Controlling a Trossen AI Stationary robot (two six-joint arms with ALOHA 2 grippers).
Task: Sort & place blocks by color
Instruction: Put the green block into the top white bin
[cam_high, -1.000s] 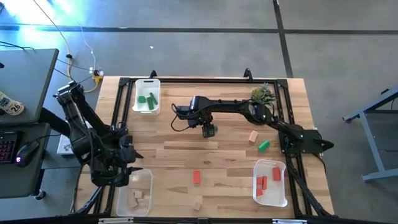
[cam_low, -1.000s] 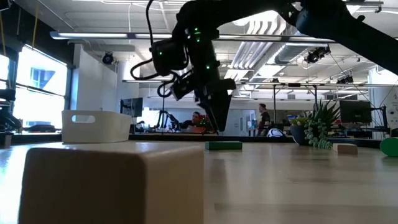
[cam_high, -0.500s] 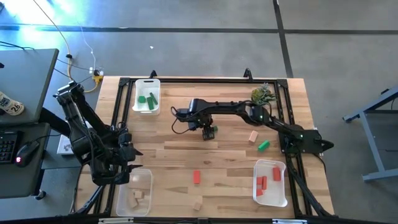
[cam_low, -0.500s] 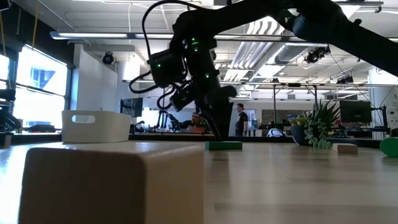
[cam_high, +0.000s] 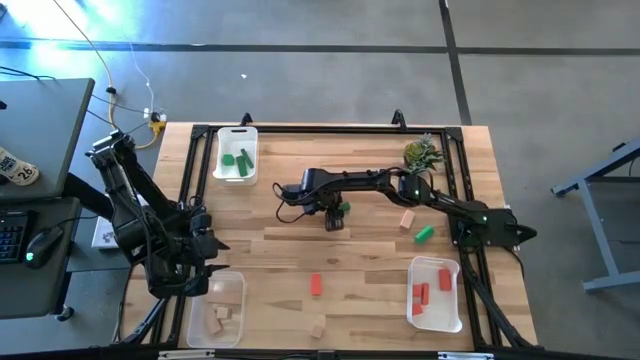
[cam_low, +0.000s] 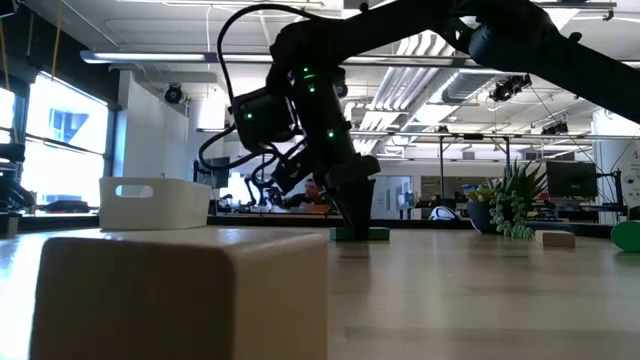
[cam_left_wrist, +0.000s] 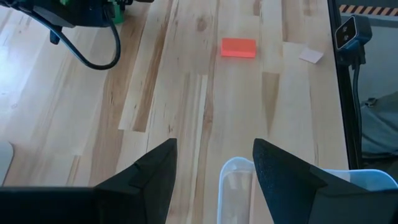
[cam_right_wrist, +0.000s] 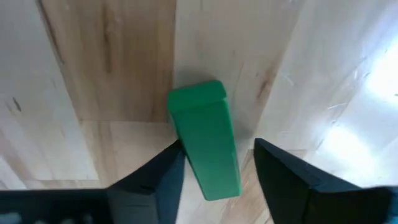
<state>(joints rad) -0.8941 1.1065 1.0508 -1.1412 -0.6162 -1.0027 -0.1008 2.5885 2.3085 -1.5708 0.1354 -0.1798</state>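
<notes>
My right gripper (cam_high: 334, 214) reaches to the table's middle, pointing down, open. Its tips stand at the tabletop on either side of a green bar block (cam_right_wrist: 205, 140), which lies flat on the wood (cam_high: 343, 208) (cam_low: 361, 234). Loose blocks lie flat on the table: a red one (cam_high: 316, 285), tan ones (cam_high: 407, 219) (cam_high: 317, 328) and a green one (cam_high: 424, 234). My left gripper (cam_left_wrist: 211, 171) waits open at the table's near left, above the tan blocks' tray (cam_high: 217, 310). My right gripper comes at the green bar from above with its fingers (cam_right_wrist: 155, 177) across the bar's width. One finger lies close against the bar's long side (cam_right_wrist: 180, 149), and I cannot tell whether it touches. The bar lies flat on the table.
A white tray with green blocks (cam_high: 236, 155) sits at the far left. A tray with red blocks (cam_high: 436, 293) sits at the near right. A small potted plant (cam_high: 422, 152) stands at the far right. A tan block (cam_low: 180, 290) looms close to the low camera.
My right gripper has come down from just above the table until its fingertips reach the tabletop around the green bar. The arm's wrist has sunk. The green bar has stayed where it was.
</notes>
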